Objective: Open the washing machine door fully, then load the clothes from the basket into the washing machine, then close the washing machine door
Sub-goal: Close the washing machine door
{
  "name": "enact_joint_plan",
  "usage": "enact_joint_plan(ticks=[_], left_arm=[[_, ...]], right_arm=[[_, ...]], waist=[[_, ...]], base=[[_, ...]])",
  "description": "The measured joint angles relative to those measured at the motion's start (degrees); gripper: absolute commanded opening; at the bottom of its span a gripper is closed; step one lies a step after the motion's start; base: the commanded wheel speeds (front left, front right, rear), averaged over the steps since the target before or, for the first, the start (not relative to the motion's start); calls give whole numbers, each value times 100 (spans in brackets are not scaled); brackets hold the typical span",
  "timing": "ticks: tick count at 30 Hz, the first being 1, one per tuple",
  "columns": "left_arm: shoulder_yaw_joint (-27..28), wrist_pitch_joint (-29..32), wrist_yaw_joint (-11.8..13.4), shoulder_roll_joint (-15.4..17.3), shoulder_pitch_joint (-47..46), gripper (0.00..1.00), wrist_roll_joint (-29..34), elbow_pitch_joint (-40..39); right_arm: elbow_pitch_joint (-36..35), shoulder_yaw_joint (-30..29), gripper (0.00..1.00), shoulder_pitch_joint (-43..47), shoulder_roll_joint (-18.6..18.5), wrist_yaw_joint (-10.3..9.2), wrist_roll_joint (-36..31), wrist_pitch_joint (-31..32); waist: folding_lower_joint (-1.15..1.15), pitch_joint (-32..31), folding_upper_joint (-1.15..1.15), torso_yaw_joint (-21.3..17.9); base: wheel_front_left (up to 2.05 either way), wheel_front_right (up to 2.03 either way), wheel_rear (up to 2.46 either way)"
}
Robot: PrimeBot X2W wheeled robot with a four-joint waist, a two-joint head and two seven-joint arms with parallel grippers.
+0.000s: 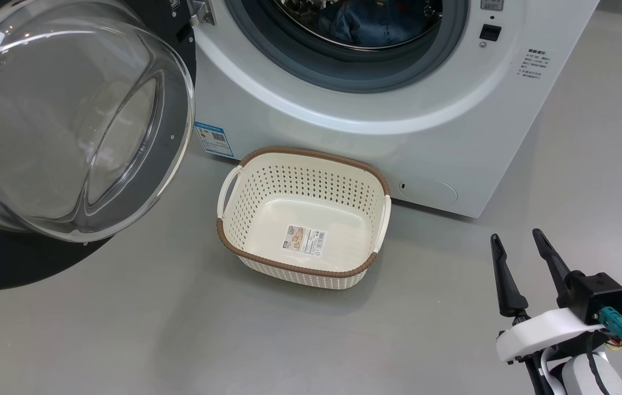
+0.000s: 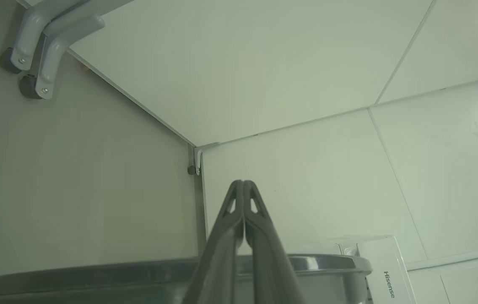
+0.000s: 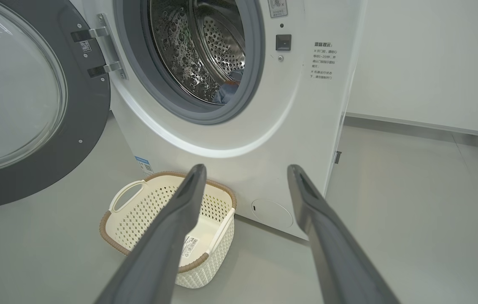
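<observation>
Bulging clear glass, bowl-shaped and ringed by wide glossy black plastic, marks the large round washing machine door (image 1: pixel 69 137), which stands swung wide open at the left on a metal hinge (image 3: pixel 103 50). Beside it is the big white front-loading washing machine (image 1: pixel 343 142), with a smooth grey rubber seal (image 1: pixel 338 77) around a perforated steel drum (image 3: pixel 188 55). Soft blue clothes (image 1: pixel 371 24) lie low inside the drum.

On the matt grey floor (image 1: pixel 151 329), just in front of the machine, sits the small cream-white perforated plastic basket (image 1: pixel 300 181). It has a brown woven-look rim and white side handles (image 1: pixel 228 189). Its smooth bottom carries a printed paper label (image 1: pixel 304 240) and no garments. A blue sticker (image 1: pixel 213 138) is low on the machine's front, between door and basket. A round service flap (image 1: pixel 426 192) lies to the basket's right. The open door juts out over the floor to the basket's left.

At the lower right, the right gripper (image 1: pixel 515 237) hangs above bare floor, well apart from the basket. Its two long dark fingers are spread wide with nothing between them and point towards the machine.

Seen from its own wrist, the left gripper (image 2: pixel 243 188) has its fingers pressed together and holds nothing. It is aimed at white wall panels (image 2: pixel 306 169) above a grey curved edge (image 2: pixel 95 274). Whether it touches that edge cannot be told.
</observation>
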Motion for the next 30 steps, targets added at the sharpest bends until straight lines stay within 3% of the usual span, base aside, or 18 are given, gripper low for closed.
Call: enact_joint_plan(ticks=[15,30], left_arm=[[-10,478,30,92,99,0,-111,517],[-203,992,-370,197,92,0,-302,557]], right_arm=[[-96,51,100,-90,-118,9,0,124],[-126,44,100,-94,-138,10,11,162]], waist=[[0,179,0,-99],[0,214,0,-123]], base=[[0,0,0],[0,0,0]])
